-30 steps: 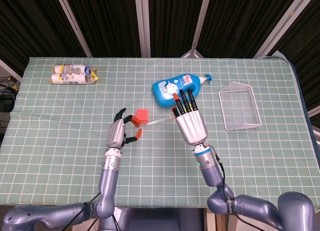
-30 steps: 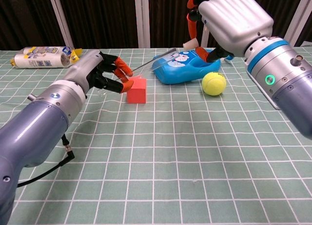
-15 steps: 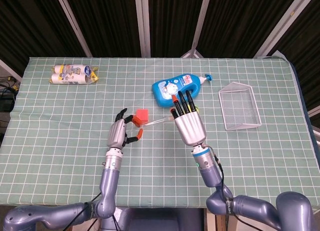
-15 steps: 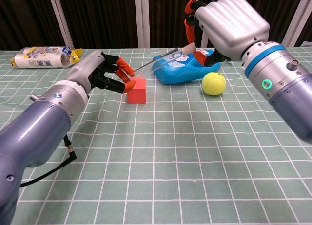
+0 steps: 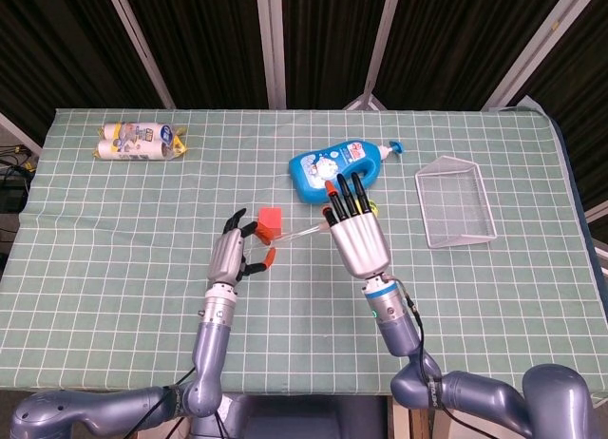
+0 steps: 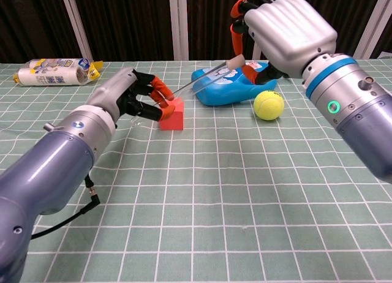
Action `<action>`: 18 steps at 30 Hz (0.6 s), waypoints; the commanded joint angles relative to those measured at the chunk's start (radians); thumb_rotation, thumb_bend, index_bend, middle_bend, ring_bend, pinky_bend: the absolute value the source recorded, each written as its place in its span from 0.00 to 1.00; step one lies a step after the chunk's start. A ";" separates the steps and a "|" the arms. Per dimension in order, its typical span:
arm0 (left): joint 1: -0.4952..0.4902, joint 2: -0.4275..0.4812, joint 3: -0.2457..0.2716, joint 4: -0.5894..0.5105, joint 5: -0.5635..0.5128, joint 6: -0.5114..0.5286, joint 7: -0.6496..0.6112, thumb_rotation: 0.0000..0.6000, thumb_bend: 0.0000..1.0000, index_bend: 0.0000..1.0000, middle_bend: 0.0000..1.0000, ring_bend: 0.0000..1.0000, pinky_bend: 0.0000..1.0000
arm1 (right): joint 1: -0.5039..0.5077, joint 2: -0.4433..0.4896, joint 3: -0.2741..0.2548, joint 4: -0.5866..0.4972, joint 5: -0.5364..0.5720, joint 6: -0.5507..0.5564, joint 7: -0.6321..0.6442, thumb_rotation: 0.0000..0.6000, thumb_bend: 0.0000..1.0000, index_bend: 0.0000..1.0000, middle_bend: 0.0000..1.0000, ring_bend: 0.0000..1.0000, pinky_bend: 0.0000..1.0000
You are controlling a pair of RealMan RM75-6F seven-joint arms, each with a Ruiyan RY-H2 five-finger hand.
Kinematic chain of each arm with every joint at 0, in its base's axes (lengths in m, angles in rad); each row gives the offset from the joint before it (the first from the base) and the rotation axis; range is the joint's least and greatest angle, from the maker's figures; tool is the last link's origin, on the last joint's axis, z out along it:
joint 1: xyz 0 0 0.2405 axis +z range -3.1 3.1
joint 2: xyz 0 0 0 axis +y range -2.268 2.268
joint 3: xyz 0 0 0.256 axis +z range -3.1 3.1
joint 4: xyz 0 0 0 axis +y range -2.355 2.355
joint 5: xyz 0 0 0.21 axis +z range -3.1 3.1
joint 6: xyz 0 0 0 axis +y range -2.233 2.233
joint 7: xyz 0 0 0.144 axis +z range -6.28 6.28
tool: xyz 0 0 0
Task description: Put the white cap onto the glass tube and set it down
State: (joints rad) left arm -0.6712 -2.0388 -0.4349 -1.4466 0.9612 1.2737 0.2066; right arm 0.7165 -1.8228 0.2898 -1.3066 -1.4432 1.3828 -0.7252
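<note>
The left hand (image 6: pixel 131 99) pinches the lower end of the glass tube (image 6: pixel 197 81) in its fingers (image 6: pixel 160 94), above the red block (image 6: pixel 173 114); the right hand (image 6: pixel 283 32) grips the white cap (image 6: pixel 233 63) at the tube's raised end, over the blue bottle (image 5: pixel 334 169); a tennis ball (image 6: pixel 268 105) lies on the green tabletop (image 6: pixel 214 191).

Green gridded table (image 5: pixel 114 230), dark slatted wall (image 5: pixel 209 40) behind

Table (image 5: pixel 114 258), green checked cloth. Upper left: yellow-white packet (image 5: pixel 141 141). Centre: red block (image 5: pixel 271 220), blue bottle (image 5: pixel 337 165), tennis ball (image 6: pixel 268 105). Right: clear tray (image 5: pixel 455 204).
</note>
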 commanded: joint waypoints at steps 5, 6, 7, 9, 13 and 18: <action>0.001 -0.007 0.001 -0.003 0.005 0.006 -0.001 1.00 0.62 0.55 0.50 0.06 0.00 | -0.002 0.007 -0.002 -0.007 -0.001 0.001 -0.002 1.00 0.44 0.59 0.19 0.03 0.00; 0.001 -0.008 0.000 -0.004 0.006 0.006 -0.001 1.00 0.62 0.55 0.50 0.06 0.00 | -0.002 0.008 -0.004 -0.008 -0.002 0.001 -0.002 1.00 0.44 0.59 0.19 0.03 0.00; 0.002 -0.008 0.000 -0.005 0.006 0.007 -0.001 1.00 0.62 0.55 0.50 0.06 0.00 | -0.003 0.008 -0.006 -0.008 -0.002 0.001 -0.003 1.00 0.44 0.59 0.19 0.03 0.00; 0.003 -0.009 -0.001 -0.008 0.006 0.008 -0.001 1.00 0.62 0.55 0.50 0.06 0.00 | -0.004 0.007 -0.009 -0.009 -0.003 0.000 -0.003 1.00 0.44 0.59 0.19 0.03 0.00; 0.005 -0.005 -0.004 -0.019 0.005 0.009 0.003 1.00 0.62 0.55 0.50 0.06 0.00 | -0.005 0.003 -0.015 -0.007 -0.005 0.000 -0.004 1.00 0.44 0.59 0.19 0.03 0.00; 0.007 0.001 -0.009 -0.026 -0.004 0.006 0.007 1.00 0.62 0.55 0.50 0.06 0.00 | -0.007 -0.004 -0.021 -0.001 -0.006 0.000 -0.005 1.00 0.44 0.59 0.19 0.03 0.00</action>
State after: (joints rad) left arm -0.6642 -2.0381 -0.4436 -1.4724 0.9581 1.2798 0.2135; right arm 0.7098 -1.8261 0.2690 -1.3079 -1.4490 1.3826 -0.7302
